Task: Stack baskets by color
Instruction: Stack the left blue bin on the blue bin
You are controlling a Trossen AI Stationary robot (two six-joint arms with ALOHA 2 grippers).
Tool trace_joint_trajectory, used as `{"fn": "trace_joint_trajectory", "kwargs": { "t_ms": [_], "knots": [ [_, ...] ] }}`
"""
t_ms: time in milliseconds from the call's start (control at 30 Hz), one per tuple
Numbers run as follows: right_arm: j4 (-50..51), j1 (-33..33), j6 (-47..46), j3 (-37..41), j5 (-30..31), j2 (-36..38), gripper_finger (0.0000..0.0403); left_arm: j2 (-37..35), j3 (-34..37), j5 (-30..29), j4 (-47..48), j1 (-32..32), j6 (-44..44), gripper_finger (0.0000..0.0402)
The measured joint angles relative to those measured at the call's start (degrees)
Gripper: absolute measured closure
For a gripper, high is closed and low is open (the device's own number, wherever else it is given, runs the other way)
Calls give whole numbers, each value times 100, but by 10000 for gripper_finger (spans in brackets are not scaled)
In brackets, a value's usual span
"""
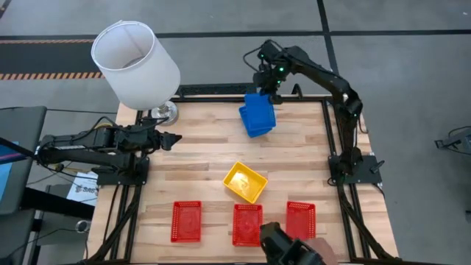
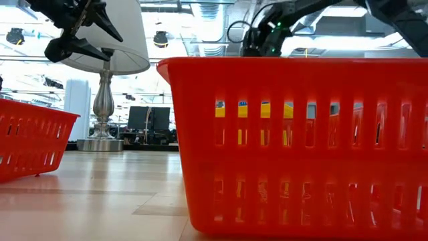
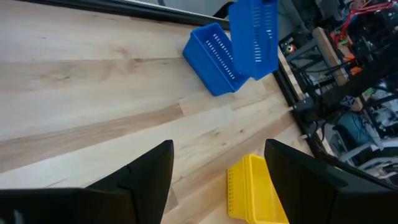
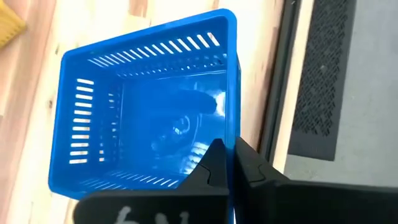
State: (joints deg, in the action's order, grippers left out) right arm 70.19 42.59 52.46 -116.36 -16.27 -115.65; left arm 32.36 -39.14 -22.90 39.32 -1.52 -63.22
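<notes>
My right gripper (image 1: 266,92) is over the table's far side, shut on a blue basket (image 1: 259,105) that it holds in the air. A second blue basket (image 3: 213,59) rests on the table just below it. A yellow basket (image 1: 245,182) lies on its bottom at the middle of the table. Three red baskets (image 1: 186,221) (image 1: 247,224) (image 1: 300,219) stand in a row along the near edge. My left gripper (image 1: 173,140) hovers open over the table's left side, with nothing between its fingers. My right gripper pinches one side wall of the blue basket at its rim (image 4: 234,124), one finger (image 4: 214,165) inside the basket and the other (image 4: 249,165) outside. The fingers come from above, slanting down. The basket hangs tilted below them, clear of the table.
A lamp with a white shade (image 1: 136,62) stands at the far left corner. A dark device (image 1: 283,246) sits at the near edge in front of the red baskets. Bare wood lies between the left gripper and the yellow basket.
</notes>
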Motion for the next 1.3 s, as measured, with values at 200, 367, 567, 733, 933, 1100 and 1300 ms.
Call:
{"fn": "trace_joint_trajectory", "kwargs": {
  "t_ms": [200, 367, 567, 733, 933, 1100, 1300],
  "knots": [
    [-60, -30, 196, 0, -9, -244, 400, 0, 1, -11, 1, 0, -24, 161],
    [-22, -49, 319, 0, -33, -385, 400, 0, 1, -42, 3, -1, -42, 161],
    [-118, -92, 656, -2, -34, -376, 392, 0, 1, -45, 4, 0, -46, 161],
    [-29, -99, 669, -2, -35, -376, 392, 0, 1, -46, 5, 0, -46, 161],
    [-7, -123, 799, -2, -35, -376, 377, 0, 1, -46, 5, 0, -91, 161],
    [30, -189, 919, -2, -30, -376, 365, 0, 1, -23, 5, -1, -107, 161],
    [19, -202, 949, -2, -23, -376, 324, 0, 1, -7, 4, 0, -109, 161]
  ]
}}
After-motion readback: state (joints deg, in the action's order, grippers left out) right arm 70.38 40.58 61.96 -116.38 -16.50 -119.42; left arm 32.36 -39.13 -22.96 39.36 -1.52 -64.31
